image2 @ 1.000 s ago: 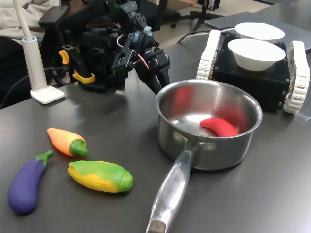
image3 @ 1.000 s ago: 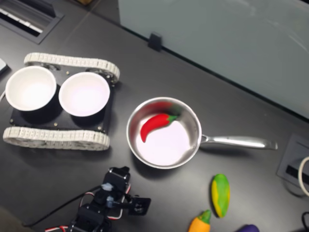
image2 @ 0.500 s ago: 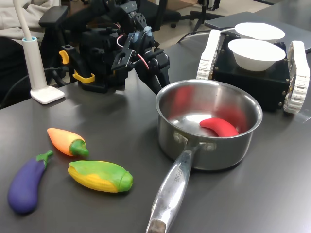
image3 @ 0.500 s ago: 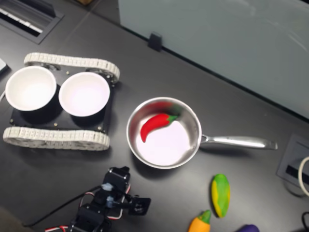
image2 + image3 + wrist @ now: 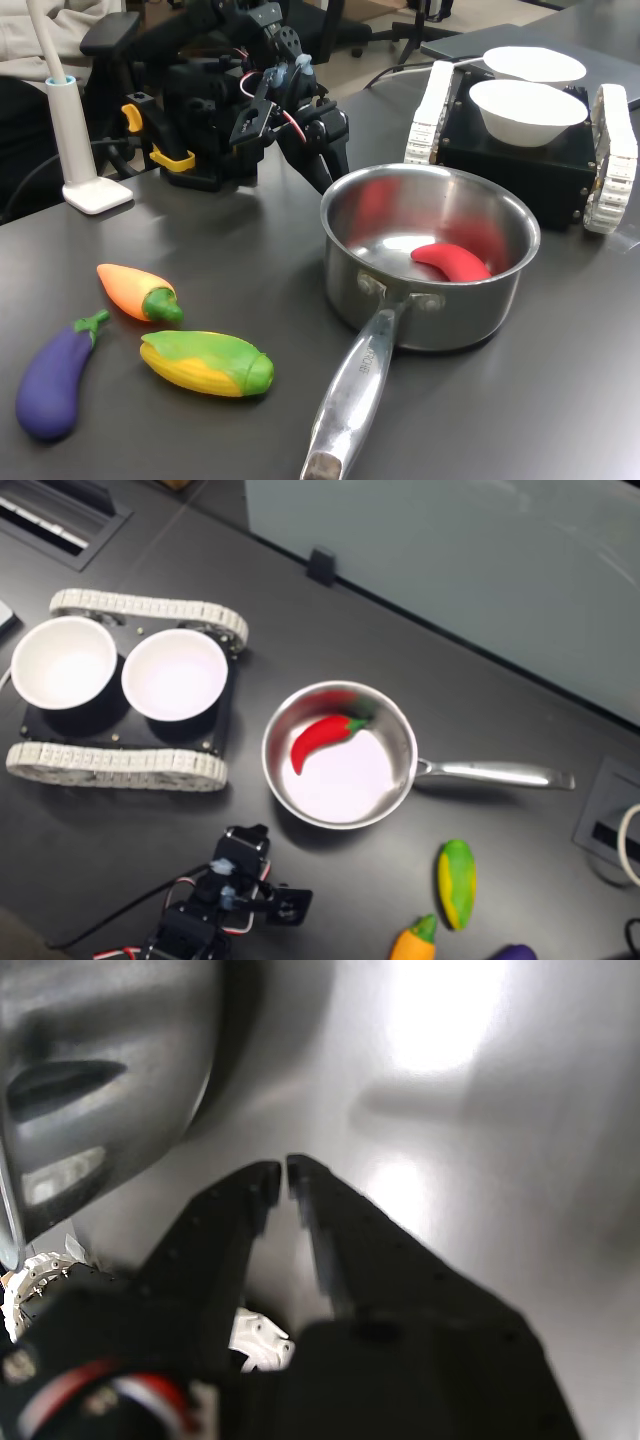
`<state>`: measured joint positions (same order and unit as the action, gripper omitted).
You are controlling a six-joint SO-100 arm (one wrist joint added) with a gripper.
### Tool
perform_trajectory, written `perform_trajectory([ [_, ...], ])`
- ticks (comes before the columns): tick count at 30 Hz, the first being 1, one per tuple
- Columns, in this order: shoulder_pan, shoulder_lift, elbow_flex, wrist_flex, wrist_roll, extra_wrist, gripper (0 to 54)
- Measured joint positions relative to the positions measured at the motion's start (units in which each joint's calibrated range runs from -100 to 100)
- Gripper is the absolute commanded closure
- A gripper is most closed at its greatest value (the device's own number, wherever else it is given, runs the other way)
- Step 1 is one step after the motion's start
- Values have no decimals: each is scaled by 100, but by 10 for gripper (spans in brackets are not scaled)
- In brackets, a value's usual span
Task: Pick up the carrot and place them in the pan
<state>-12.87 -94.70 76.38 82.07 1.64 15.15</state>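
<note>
Carrot (image 5: pixel 139 292) lies well apart from empty gripper (image 5: pixel 328 178)

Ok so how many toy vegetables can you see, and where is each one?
4. A red pepper lies inside the pan. The carrot, corn and eggplant lie on the table at the first exterior view's left. None seems hidden.

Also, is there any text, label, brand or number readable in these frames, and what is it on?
Nothing can be read in any view.
Pan: there seem to be faint embossed marks on its handle in the first exterior view, too small and blurred to read.
Carrot, corn, eggplant, the two bowls, gripper: no visible text.
</note>
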Motion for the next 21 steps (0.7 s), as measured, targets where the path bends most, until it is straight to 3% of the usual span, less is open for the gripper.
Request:
perform_trajectory([
  [16, 0, 0, -18, 127, 39, 0, 533],
  [21, 55, 93, -380, 255, 93, 0, 533],
])
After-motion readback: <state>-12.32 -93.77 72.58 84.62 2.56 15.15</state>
